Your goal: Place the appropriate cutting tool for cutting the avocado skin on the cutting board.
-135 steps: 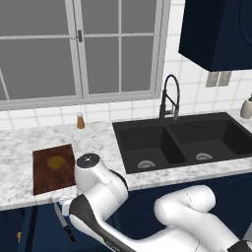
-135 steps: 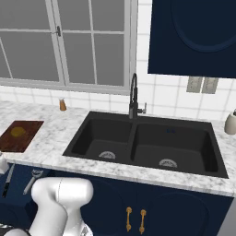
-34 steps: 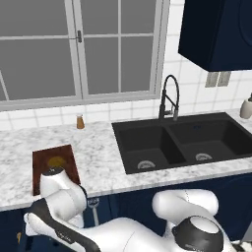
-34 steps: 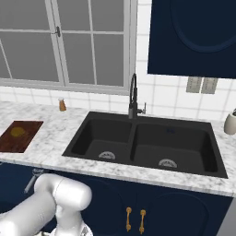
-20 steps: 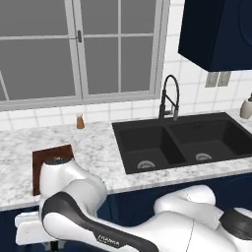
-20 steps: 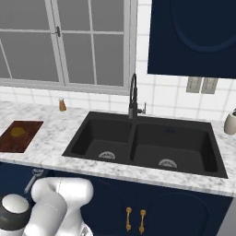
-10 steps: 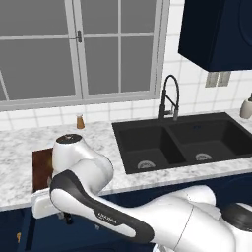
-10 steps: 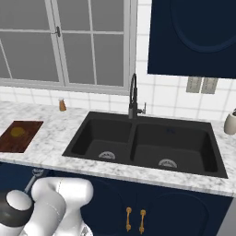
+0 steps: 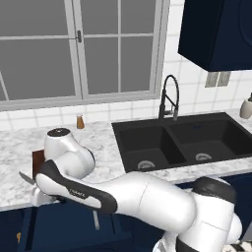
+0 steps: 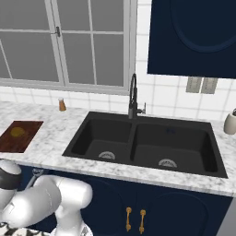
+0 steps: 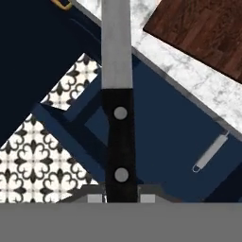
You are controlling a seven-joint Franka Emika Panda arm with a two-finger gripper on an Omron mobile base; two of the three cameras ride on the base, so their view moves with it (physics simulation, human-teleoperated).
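The knife [image 11: 116, 94] runs straight up the hand view, black handle low with two rivets, silver blade reaching past the top edge, and the gripper [image 11: 121, 197] is clamped on the handle's butt end. In the left base view its blade tip [image 9: 25, 177] pokes out left of the arm, over the counter top. The cutting board [image 10: 18, 135] lies on the counter's left end with the avocado [image 10: 18, 132] on it; a corner of the board [image 11: 203, 33] sits upper right in the hand view. A shaker [image 10: 61, 105] stands by the wall, the sink [image 10: 147, 146] well right.
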